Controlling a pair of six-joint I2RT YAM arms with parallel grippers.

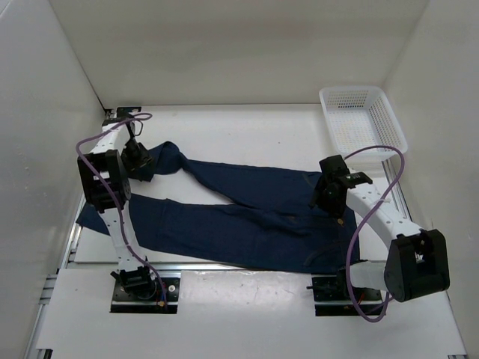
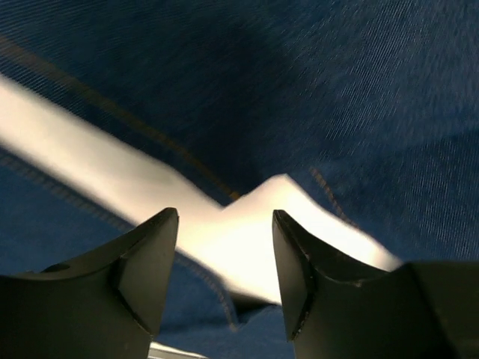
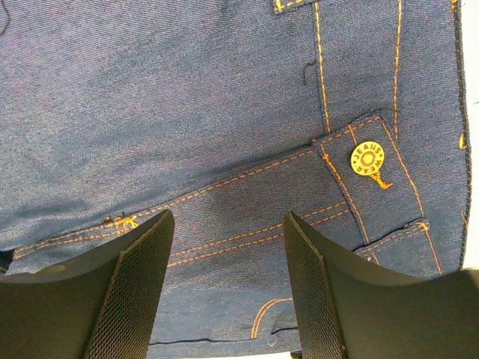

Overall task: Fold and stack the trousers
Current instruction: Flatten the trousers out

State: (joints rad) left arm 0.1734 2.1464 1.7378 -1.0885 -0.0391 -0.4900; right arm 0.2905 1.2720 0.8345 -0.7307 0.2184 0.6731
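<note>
— While the trousers (image 1: 247, 217) lie flat across the table (image 1: 247, 123), waist to the right and legs to the left, why is there an arm at each end?

— Likely to take both ends for a fold. The right gripper (image 3: 228, 224) hangs over the waistband beside the brass rivet (image 3: 367, 158), jaws apart, gripping nothing.

— And further back?

— The left gripper (image 2: 224, 217) bends down near the far leg's end, jaws also apart and empty. Beyond, a white basket (image 1: 389, 112) sits in the far right corner.
</note>
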